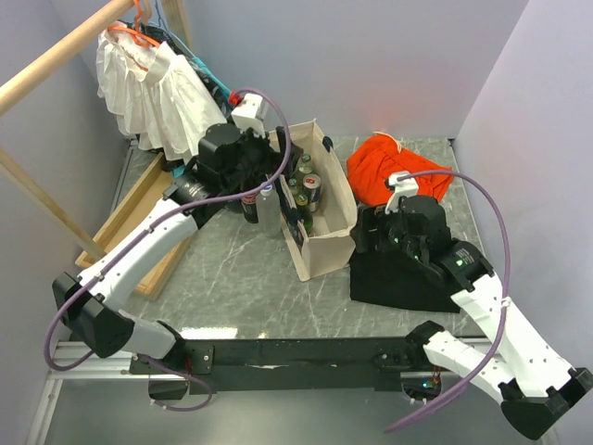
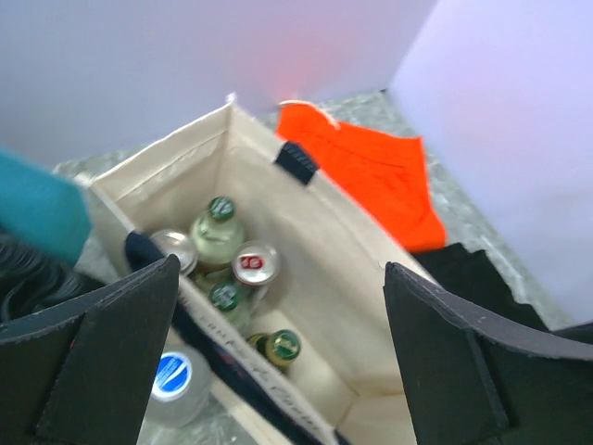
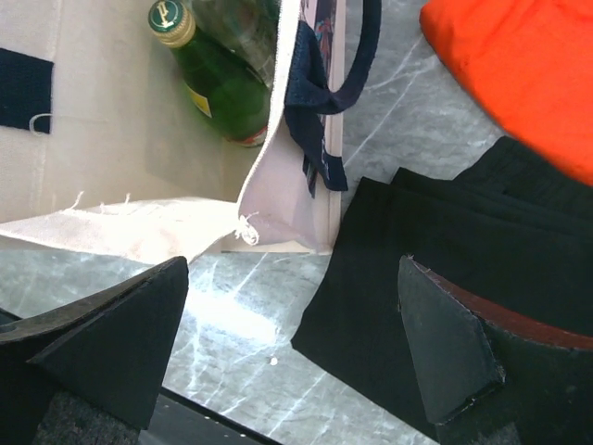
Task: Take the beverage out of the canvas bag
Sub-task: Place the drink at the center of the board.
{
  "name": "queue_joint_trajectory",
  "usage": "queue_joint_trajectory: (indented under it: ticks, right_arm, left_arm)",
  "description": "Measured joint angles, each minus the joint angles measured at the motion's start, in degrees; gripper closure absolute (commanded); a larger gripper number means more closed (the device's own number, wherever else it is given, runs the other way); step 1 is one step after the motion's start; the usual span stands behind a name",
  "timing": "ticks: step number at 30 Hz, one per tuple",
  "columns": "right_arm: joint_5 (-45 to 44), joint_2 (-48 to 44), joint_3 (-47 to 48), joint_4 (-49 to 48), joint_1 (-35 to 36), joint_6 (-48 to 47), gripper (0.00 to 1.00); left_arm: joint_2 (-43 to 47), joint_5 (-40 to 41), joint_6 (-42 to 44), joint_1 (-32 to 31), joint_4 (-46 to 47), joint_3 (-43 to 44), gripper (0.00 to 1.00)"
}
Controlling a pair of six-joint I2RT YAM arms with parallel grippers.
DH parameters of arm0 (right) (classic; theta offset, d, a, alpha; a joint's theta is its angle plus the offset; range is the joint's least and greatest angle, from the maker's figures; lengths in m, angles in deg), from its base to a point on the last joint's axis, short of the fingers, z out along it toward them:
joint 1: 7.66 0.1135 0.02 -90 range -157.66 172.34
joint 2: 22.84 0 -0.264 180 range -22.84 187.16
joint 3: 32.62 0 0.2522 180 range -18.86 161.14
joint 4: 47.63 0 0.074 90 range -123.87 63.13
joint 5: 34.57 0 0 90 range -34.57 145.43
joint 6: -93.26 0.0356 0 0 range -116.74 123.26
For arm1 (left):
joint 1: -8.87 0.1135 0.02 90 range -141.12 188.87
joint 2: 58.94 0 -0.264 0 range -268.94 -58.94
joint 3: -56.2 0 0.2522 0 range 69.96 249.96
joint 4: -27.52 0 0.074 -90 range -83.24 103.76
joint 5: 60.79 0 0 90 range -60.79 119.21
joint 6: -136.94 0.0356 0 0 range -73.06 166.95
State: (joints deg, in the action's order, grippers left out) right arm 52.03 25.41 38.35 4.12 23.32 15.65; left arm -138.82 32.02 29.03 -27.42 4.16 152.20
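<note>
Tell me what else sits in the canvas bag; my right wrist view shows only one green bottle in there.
Observer: The left wrist view looks down into the canvas bag, which holds several drinks, among them a red-topped can and a green-capped bottle.
Operator: Is any drink outside the bag?
Observer: Yes, a clear bottle with a blue cap stands on the table just outside the bag's wall.
Operator: And the left gripper?
Observer: The left gripper hangs near the bag's open top, its jaws wide open and empty.
</note>
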Motion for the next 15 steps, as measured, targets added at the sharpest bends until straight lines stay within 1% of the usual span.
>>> queue_joint_trajectory:
  ticks: [7,15]
  right_arm:
    - [0.7,3.1,2.0,-1.1,0.0,-3.0,0.0]
    - [5.9,5.2,5.5,-1.7,0.0,-4.8,0.0]
  left_arm:
    - [-4.0,-4.2,0.0,0.0,-4.0,5.2,0.04]
    - [-9.5,-5.0,-0.9,-0.1,-8.7,11.5,0.04]
